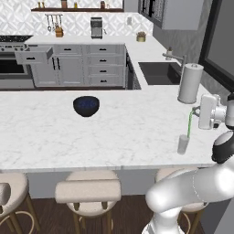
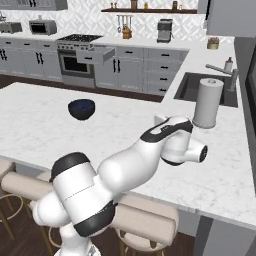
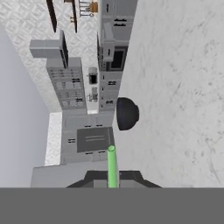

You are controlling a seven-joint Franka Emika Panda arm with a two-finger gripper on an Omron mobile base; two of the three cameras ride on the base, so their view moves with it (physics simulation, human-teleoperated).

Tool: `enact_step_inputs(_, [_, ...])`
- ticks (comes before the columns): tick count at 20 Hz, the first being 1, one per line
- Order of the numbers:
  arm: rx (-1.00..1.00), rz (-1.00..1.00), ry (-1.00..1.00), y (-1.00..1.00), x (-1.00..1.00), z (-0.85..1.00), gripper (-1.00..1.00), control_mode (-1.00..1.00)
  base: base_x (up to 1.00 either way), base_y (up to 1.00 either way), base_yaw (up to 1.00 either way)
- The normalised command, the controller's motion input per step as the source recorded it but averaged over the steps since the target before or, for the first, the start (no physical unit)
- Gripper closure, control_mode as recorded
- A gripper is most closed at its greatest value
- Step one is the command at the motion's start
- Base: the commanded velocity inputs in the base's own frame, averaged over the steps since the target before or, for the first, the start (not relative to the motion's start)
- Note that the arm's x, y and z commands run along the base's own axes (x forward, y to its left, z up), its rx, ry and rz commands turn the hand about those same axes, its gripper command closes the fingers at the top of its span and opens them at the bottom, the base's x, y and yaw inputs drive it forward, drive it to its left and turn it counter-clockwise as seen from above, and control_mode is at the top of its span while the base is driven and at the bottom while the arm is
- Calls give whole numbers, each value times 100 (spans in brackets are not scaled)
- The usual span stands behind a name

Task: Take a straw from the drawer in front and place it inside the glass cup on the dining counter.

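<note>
One hand (image 1: 195,111) is present, at the right end of the table (image 1: 114,132). Its fingers are clenched on one green straw (image 1: 190,124); in the hand view the straw (image 3: 112,168) rises between the two dark fingertips (image 3: 97,178).

In the left base view the straw hangs nearly upright from the hand, and its lower end is at the mouth of one glass cup (image 1: 183,144). Whether the tip is inside the cup cannot be told. The cup stands upright near the table's front edge, toward the right end.

Item count on the table: one glass cup, one dark blue bowl (image 1: 86,105), one white paper-towel roll (image 1: 190,83). The bowl sits near the middle of the table, well apart from the cup. The roll stands upright at the far right, behind the hand.

One drawer (image 1: 34,55) stands pulled out in the far cabinet run, beside the stove (image 1: 11,43). Three bar stools (image 1: 89,191) line the near edge of the table in the left base view.

No brand, label or readable writing can be made out on any item.

Open room: the marble surface between the bowl and the cup is bare, as is the stretch left of the bowl. A sink (image 1: 161,73) is set into the side counter beyond the roll.
</note>
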Motion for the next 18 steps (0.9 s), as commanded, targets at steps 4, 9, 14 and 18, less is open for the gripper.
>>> enact_step_inputs(4, [0,0,-1,24,9,-6,100,-100,0,0,0])
enact_step_inputs(9, [0,0,-3,4,15,-6,100,-100,0,0,0])
enact_step_inputs(14, [0,4,-6,0,17,-8,100,-100,0,0,0])
enact_step_inputs(18, [0,6,-6,0,5,-8,100,-100,0,0,0])
